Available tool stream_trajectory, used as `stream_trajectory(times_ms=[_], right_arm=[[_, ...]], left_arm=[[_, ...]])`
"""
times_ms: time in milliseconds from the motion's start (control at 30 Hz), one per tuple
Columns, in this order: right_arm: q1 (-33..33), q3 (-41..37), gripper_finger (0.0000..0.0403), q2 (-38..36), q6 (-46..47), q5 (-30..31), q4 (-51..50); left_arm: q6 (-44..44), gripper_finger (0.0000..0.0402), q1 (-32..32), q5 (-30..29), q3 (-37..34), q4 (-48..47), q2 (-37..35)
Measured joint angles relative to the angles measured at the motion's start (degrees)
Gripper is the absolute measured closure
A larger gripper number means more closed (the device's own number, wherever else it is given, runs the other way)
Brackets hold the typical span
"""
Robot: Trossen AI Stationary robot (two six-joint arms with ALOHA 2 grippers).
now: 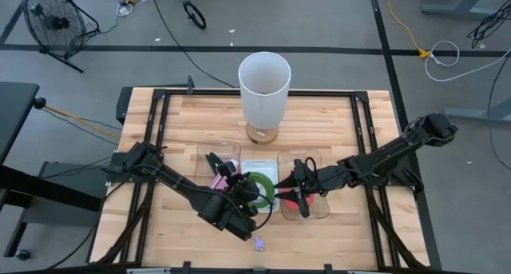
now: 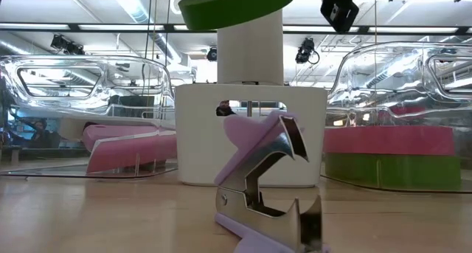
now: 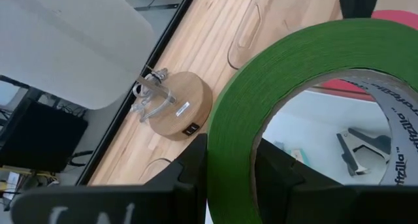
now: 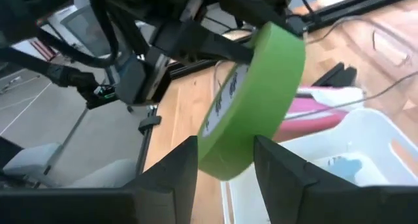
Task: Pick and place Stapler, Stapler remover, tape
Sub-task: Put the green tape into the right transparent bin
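Counting tape: three rolls — one green roll (image 1: 262, 190) gripped by the left claw (image 1: 249, 196) above the white bin (image 1: 257, 172), one green and one red in the clear right tray (image 1: 313, 206). One stapler remover (image 2: 269, 183) lies on the worktop (image 1: 200, 122). The right claw (image 1: 297, 186) is parted.

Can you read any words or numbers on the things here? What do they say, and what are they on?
"...ftzilla": printed repeatedly inside the core of the green tape roll held in the left gripper; the first letters are cut off.
Small label on the round wooden base: too small to read.
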Motion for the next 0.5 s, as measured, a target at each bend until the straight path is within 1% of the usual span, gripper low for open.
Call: stream_trajectory(times_ms=[133, 200, 400, 500], right_arm=[[0.00, 0.00, 0.0252, 0.02, 1.90, -0.05, -2.93], [-0.02, 0.00, 0.0252, 0.04, 3.28, 1.29, -4.83], [0.00, -0.02, 0.0252, 0.09, 4.50, 1.99, -3.66], [0.00, -0.02, 0.0252, 0.11, 4.53, 1.10, -2.37]], left_arm=[[0.02, 0.0313, -0.04, -0.17, 0.00, -0.10, 0.00], [0.02, 0.0313, -0.04, -0.19, 0.00, -0.13, 0.00], [0.02, 0.0313, 0.00, -0.79, 0.00, -0.17, 0.00], [0.04, 0.0313, 0.00, -1.39, 0.00, -0.22, 0.00]])
